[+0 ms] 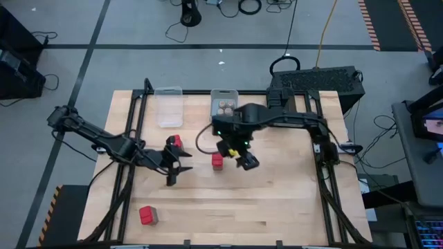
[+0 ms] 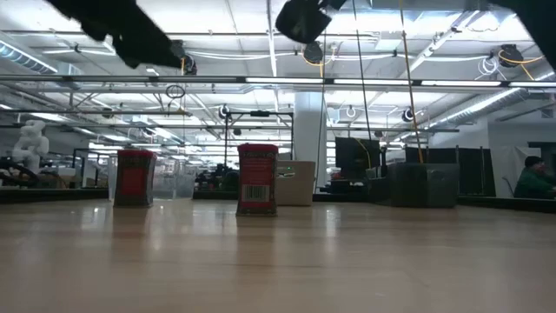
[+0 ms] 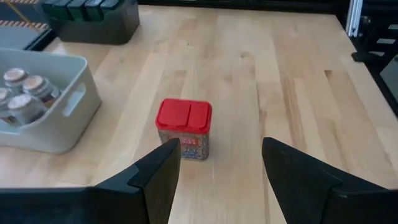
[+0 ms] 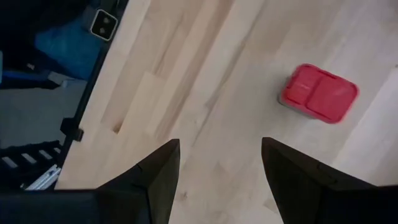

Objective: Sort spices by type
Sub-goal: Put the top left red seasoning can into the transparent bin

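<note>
Three red-lidded spice blocks stand on the table in the high view: one (image 1: 177, 141) just far of my left gripper (image 1: 178, 164), one (image 1: 217, 160) between the two grippers, and one (image 1: 147, 215) near the near-left corner. Small round brown-topped jars (image 1: 223, 106) sit in a grey bin (image 1: 223, 95). My left gripper (image 3: 221, 165) is open and points at the middle red block (image 3: 184, 127), short of it. My right gripper (image 1: 246, 162) hangs open above bare wood, with a red block (image 4: 318, 93) off to one side in its wrist view. The low view shows two red blocks (image 2: 135, 176) (image 2: 257, 179) upright.
A clear bin (image 1: 168, 107) stands left of the grey bin at the far edge. A dark bin (image 3: 93, 18) holding dark blocks sits beyond the grey bin (image 3: 59, 121) in the left wrist view. The black table frame (image 1: 325, 173) runs along the sides. Bare wood (image 1: 277, 207) lies toward the near right.
</note>
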Controlling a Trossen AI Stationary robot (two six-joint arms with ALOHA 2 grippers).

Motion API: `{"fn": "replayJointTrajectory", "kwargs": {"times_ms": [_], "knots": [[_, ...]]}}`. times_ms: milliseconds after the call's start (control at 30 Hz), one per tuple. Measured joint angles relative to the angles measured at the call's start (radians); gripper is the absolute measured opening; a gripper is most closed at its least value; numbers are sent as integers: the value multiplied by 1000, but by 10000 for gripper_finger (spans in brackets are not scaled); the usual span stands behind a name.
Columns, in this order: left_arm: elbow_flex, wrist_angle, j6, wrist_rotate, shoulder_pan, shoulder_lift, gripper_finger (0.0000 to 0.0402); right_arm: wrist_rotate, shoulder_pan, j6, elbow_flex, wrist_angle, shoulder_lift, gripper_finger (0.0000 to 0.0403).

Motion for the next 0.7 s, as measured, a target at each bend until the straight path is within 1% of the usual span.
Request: {"fn": "replayJointTrajectory", "kwargs": {"times_ms": [67,133,200,333,367,467,567,633,700], "knots": [[49,-58,2,1,0,0,232,2,16,32,-105,91,-57,210],[91,-112,15,1,0,0,232,17,30,63,-250,215,-130,210],[130,-168,29,1,0,0,232,85,45,112,-427,360,-226,210],[196,-299,30,-20,11,0,232,277,68,239,-804,698,-440,210],[209,-325,27,-21,22,0,232,308,73,266,-893,794,-491,210],[228,-358,14,-22,76,0,232,338,86,327,-1124,1098,-628,210],[237,-379,0,15,147,9,232,342,94,365,-1290,1337,-722,210],[237,-409,-21,64,196,23,232,343,93,378,-1364,1427,-755,210],[237,-463,-101,99,250,38,232,348,91,389,-1414,1476,-778,210]]}}
